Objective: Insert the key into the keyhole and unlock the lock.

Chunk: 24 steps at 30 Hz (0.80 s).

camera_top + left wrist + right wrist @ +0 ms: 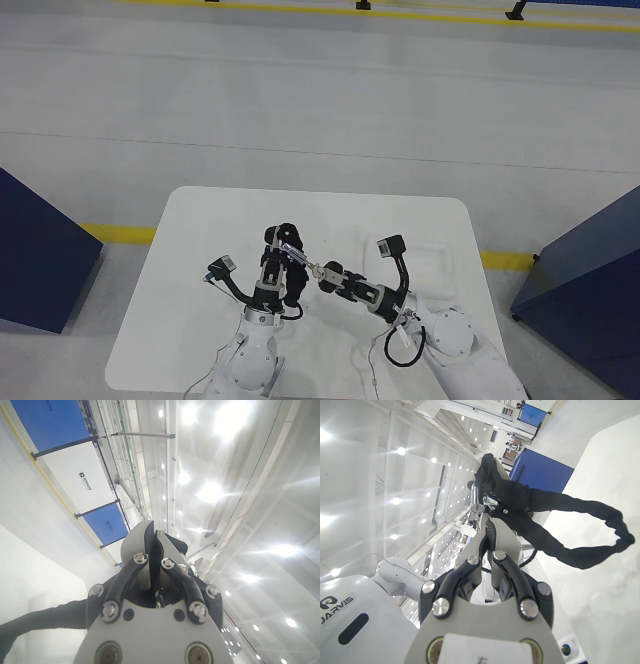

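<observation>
- Table point(190, 330): white, with rounded corners. The work takes place close to its middle, held above the surface.
- Lock point(515, 492): a chain in a black cloth sleeve with a bright metal body. In the top view it is just toward 11 o'clock of the table's middle. A long loop of the sleeve hangs free below the metal body, apart from both grippers.
- Keyhole point(477, 508): a small round metal face on the end of the lock body, turned toward the right gripper.
- Left gripper point(283, 250): clenched on the lock. In its own wrist view the pads press together with black cloth showing just behind them.
- Right gripper point(326, 277): at 4 o'clock of the lock in the top view, its fingers pinched on the key.
- Key point(312, 268): small and pale metal, spanning the short gap between the two grippers. Its tip is at the keyhole; how far in it sits cannot be told.
- Cabinets: one dark blue unit point(40, 260) on the floor at the table's 9 o'clock, another point(590, 270) at 3 o'clock, both a short way from the table.
- Yellow floor line point(120, 234): runs under the table from 9 to 3 o'clock.
</observation>
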{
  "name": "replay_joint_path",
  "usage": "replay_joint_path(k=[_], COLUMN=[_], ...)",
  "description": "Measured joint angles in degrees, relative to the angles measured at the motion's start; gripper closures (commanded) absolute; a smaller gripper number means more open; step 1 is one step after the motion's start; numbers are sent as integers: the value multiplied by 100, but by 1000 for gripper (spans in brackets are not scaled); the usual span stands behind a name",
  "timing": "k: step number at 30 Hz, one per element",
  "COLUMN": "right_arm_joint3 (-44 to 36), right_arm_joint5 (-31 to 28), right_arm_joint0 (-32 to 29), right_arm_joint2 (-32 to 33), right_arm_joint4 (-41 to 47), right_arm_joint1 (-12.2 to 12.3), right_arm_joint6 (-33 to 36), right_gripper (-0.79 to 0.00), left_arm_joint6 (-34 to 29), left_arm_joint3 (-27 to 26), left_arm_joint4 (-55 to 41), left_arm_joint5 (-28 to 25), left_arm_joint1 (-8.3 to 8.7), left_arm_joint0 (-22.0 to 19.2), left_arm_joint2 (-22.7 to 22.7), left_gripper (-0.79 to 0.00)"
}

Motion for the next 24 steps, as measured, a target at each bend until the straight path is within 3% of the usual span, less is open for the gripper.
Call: replay_joint_path(k=[1, 2, 14, 24], right_arm_joint3=[12, 19, -3, -140], right_arm_joint5=[-13, -29, -512, -538], right_arm_joint0=[-28, -51, -344, -244], right_arm_joint2=[19, 33, 183, 79], right_arm_joint4=[13, 25, 110, -252], right_arm_joint1=[3, 5, 33, -3], right_arm_joint6=[-12, -19, -16, -300], right_gripper=[-111, -283, -280, -265], left_arm_joint6=[2, 3, 12, -1], left_arm_joint3=[-1, -1, -1, 4], left_arm_joint4=[0, 1, 32, 31], left_arm_joint5=[0, 0, 0, -29], left_arm_joint1=[-1, -2, -10, -14], left_arm_joint0=[1, 3, 9, 5], left_arm_joint2=[0, 0, -3, -16], left_gripper=[0, 0, 0, 0])
